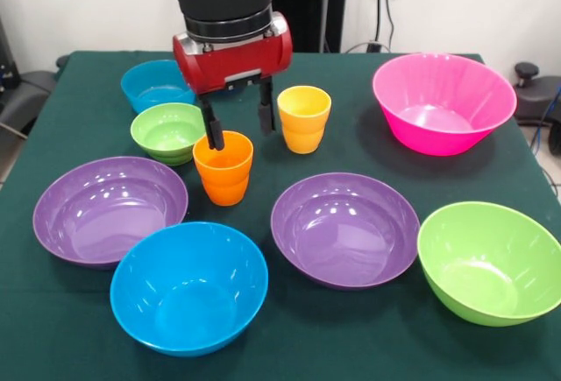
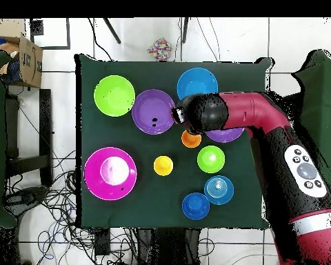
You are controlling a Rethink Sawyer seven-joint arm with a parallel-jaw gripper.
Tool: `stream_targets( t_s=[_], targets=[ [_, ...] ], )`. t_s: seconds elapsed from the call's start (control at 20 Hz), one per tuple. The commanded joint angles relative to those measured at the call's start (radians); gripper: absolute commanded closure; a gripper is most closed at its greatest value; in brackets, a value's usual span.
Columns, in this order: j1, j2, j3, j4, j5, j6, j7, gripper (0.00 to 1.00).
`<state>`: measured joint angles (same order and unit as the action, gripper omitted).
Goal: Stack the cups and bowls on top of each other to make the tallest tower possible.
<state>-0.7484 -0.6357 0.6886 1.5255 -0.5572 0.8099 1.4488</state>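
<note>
While bowls crowd all around, the spread gripper (image 1: 237,123) hovers well above the table.

The arm (image 2: 265,131) is glossy red with black joint sections. Its wrist is a black cylinder above a silver ring and a red housing. The gripper (image 1: 237,118) has two slim black fingers (image 1: 211,125). A grey oval button panel (image 2: 305,167) sits on the arm.

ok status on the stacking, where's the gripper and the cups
Gripper open, both fingers in the air, higher than the orange cup. Yellow cup standing apart, nothing stacked yet. Small green bowl close beside the orange cup.
</note>
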Motion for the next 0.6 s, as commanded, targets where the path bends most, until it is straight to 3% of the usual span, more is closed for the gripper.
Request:
stream_targets(
  t_s=[0.05, 0.6],
  targets=[
    [0.003, 0.051, -0.024, 0.085, -0.089, -0.054, -0.112, 0.0],
    [0.01, 0.068, -0.024, 0.145, -0.099, -0.151, -0.066, 0.0]
  ],
)
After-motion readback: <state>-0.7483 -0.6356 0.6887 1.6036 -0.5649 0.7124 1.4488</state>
